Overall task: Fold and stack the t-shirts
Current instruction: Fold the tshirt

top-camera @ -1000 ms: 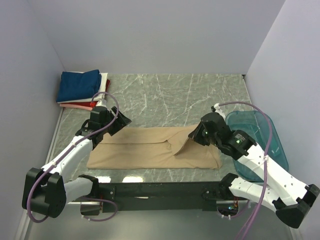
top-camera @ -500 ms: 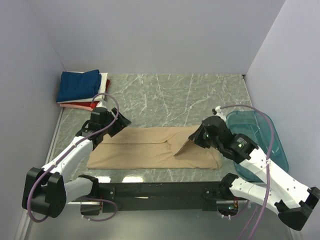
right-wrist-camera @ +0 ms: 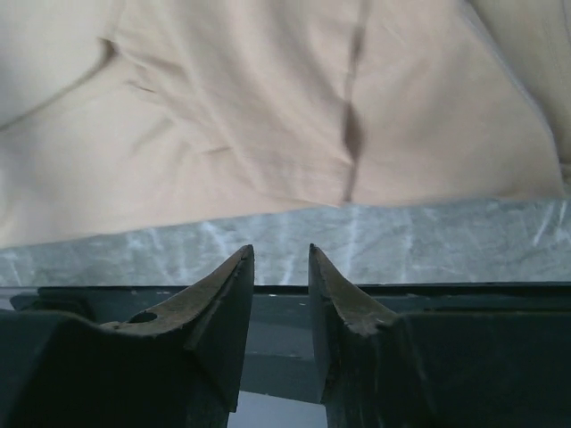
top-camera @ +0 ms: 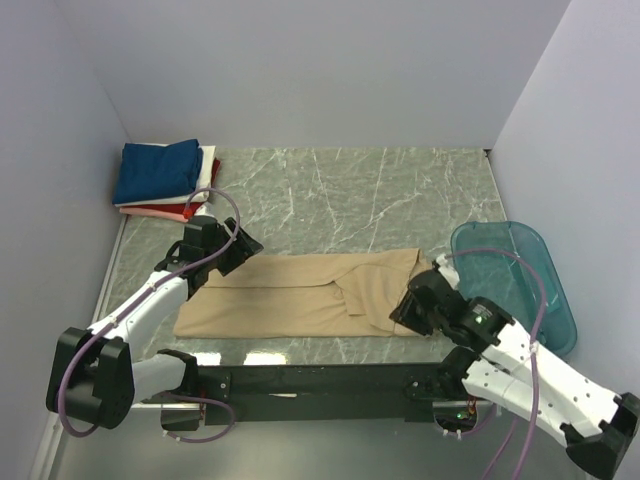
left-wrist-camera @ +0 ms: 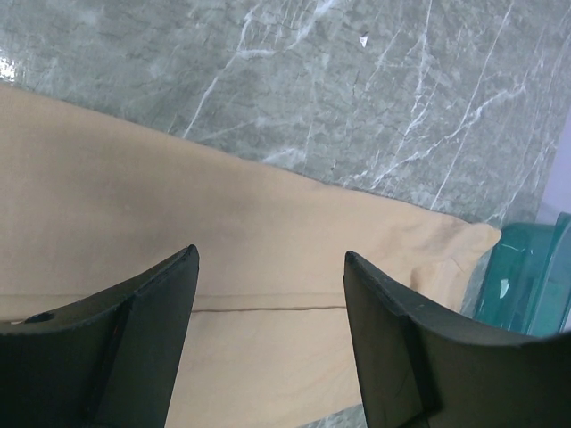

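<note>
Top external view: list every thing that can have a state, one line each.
tan t-shirt: partly folded into a long band, lying flat, not yet stacked.
stack of folded t-shirts: in the far left corner, navy on top.
teal tub: upright, nothing visible inside.
left gripper: open, empty, above the tan t-shirt.
right gripper: slightly open, empty, at the tan t-shirt's near edge.

A teal translucent tub (top-camera: 522,262) sits at the marble table's (top-camera: 350,195) right edge.
</note>
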`<state>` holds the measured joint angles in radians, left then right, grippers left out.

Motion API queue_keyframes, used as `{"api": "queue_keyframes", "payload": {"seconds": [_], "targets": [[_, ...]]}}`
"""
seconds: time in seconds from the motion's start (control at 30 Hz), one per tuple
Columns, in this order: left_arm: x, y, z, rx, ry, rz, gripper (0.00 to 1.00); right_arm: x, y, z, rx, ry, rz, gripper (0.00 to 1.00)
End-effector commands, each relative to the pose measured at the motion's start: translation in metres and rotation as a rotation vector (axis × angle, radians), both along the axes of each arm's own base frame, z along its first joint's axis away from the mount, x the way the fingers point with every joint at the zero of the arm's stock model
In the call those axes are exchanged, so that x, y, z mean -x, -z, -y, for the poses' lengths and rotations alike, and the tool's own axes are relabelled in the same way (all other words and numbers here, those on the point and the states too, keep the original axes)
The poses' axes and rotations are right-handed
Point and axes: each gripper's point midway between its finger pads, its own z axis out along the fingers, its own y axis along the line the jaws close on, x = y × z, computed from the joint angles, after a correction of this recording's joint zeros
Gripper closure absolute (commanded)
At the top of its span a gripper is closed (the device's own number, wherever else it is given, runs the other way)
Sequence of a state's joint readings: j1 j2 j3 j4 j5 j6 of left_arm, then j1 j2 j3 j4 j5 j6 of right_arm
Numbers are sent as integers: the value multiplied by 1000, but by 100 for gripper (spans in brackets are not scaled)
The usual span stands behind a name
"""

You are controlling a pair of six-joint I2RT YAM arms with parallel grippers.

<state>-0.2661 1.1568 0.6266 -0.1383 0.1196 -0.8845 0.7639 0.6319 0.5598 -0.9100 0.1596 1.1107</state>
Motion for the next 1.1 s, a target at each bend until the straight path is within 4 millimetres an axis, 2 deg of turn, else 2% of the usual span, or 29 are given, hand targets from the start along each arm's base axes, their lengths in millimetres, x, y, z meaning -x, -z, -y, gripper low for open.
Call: {"api": "queue_keyframes", "payload": {"seconds": [0.0, 0.07, 0.2, 0.37, 0.5, 0.63, 0.77, 1.07], "targets": [[-4, -7, 4, 15, 9, 32, 29, -33, -36, -15, 41, -36, 113, 62], [-4, -7, 3, 10, 7, 32, 28, -48, -41, -27, 70, -83, 150, 62], [-4, -10, 2, -2, 9, 34, 29, -71, -33, -61, 166, -181, 138, 63], [-2, -17, -1, -16, 9, 42, 28, -77, -9, -95, 321, -289, 108, 63], [-2, -21, -2, -24, 10, 48, 28, -78, 12, -112, 385, -339, 82, 63], [-2, -23, -3, -26, 5, 55, 28, -80, 32, -117, 435, -360, 56, 60], [0, -21, -3, -29, 8, 48, 28, -82, 42, -122, 442, -375, 49, 60], [-1, -20, -3, -28, 11, 47, 28, -80, 59, -112, 494, -354, 21, 63]]}}
